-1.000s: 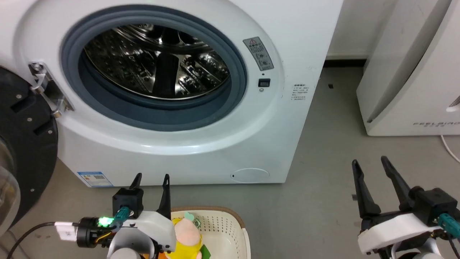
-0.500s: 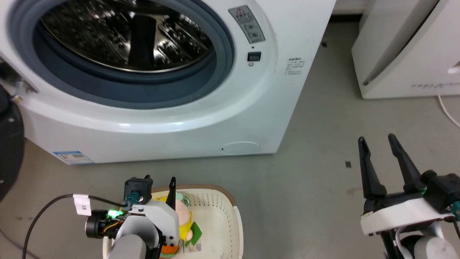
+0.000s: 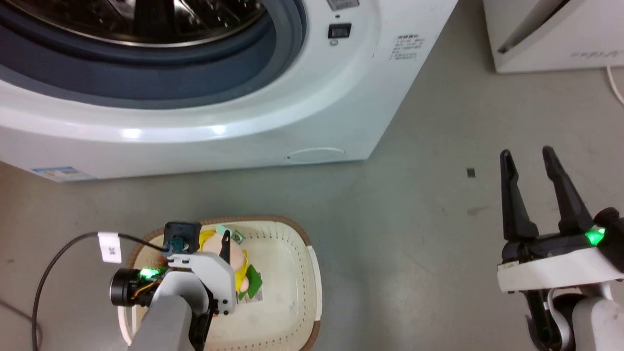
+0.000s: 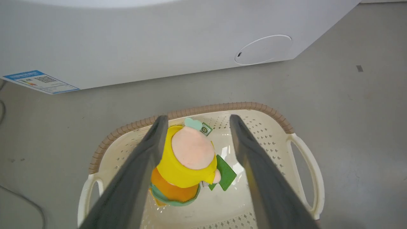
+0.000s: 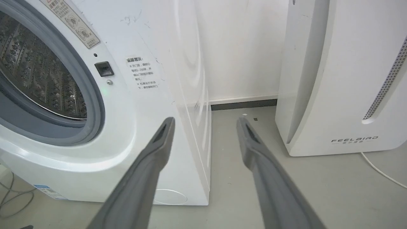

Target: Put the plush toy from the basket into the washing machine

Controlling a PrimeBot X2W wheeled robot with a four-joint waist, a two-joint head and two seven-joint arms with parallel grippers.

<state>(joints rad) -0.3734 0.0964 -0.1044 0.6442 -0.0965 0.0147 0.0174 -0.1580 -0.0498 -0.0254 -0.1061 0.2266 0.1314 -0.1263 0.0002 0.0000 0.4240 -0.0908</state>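
You have bare floor (image 3: 390,234) between the basket (image 3: 273,222) and the washing machine (image 3: 243,112); the porthole (image 5: 31,122) stands open, drum (image 5: 38,70) unblocked.

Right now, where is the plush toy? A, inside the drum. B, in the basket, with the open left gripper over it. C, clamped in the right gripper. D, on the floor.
B: the left wrist view shows the plush toy lying in the basket, framed by the spread fingers of the left gripper.

Toy (image 4: 190,149): pink, yellow, orange, green layers. Basket (image 4: 222,106): cream, perforated, brown rim. Washer (image 5: 136,105): white, grey gasket.
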